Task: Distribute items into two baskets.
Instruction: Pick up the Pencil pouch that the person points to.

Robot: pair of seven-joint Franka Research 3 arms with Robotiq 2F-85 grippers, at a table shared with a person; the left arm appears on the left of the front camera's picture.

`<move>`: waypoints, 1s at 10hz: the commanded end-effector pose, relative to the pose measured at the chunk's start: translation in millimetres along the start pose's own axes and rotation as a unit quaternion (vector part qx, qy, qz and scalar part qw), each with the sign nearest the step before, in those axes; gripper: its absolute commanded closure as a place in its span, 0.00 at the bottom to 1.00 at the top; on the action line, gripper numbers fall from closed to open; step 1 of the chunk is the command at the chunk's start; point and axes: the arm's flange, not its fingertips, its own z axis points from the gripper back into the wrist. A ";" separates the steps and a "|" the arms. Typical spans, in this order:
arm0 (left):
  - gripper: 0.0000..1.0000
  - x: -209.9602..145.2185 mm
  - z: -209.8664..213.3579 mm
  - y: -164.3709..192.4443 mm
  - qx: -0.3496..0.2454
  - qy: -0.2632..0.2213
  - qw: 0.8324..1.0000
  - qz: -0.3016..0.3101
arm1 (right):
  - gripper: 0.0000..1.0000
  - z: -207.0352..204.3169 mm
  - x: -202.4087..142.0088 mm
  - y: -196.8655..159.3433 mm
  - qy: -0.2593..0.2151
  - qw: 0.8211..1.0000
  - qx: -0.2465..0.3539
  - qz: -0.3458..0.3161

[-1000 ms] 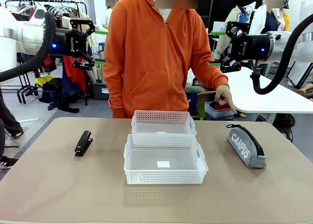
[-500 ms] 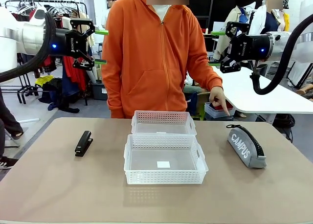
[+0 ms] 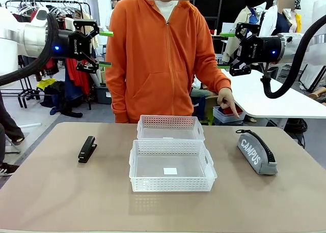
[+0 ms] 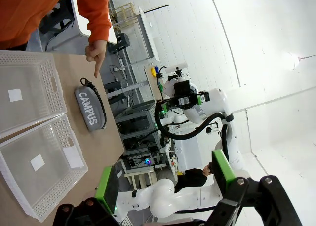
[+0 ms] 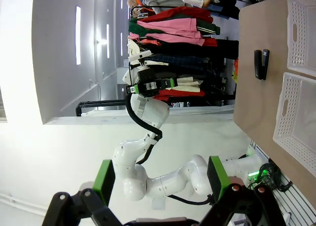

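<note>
The black stapler (image 3: 87,149) (image 5: 261,64) lies on the table's left side. The grey CAMPUS pouch (image 3: 257,151) (image 4: 90,109) lies on the right. Between them stand the two white lattice baskets, the larger near one (image 3: 172,183) (image 4: 49,196) (image 5: 289,112) touching the smaller far one (image 3: 170,122) (image 4: 58,90) (image 5: 296,33); both hold nothing. My left gripper (image 3: 104,49) (image 4: 165,179) hangs open high above the left side. High on the right, my right gripper (image 3: 223,50) (image 5: 160,179) is also open. Neither holds anything.
A person in an orange hoodie stands at the far edge, behind the baskets. Their hand (image 3: 227,98) (image 4: 96,53) points a finger down beyond the table's far right edge, near the pouch. A white side table (image 3: 275,98) stands behind on the right.
The person's hand has shifted slightly to the left and still points downward. Both arms, the items and the baskets have not moved.
</note>
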 end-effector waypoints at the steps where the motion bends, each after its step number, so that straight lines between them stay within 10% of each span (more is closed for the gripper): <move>1: 0.00 -0.4 0.8 -1.9 0.001 -0.001 1.000 -0.002 | 0.00 -2.1 8.5 -2.6 -0.009 0.998 -0.060 0.001; 4: 0.00 -0.4 0.8 -1.9 0.001 -0.001 1.000 -0.002 | 0.00 9.9 10.2 24.1 -0.089 0.963 -0.252 -0.043; 10: 0.00 -0.4 0.8 -1.9 0.001 -0.001 1.000 -0.002 | 0.00 42.1 20.7 -18.7 -0.155 0.787 -0.588 -0.105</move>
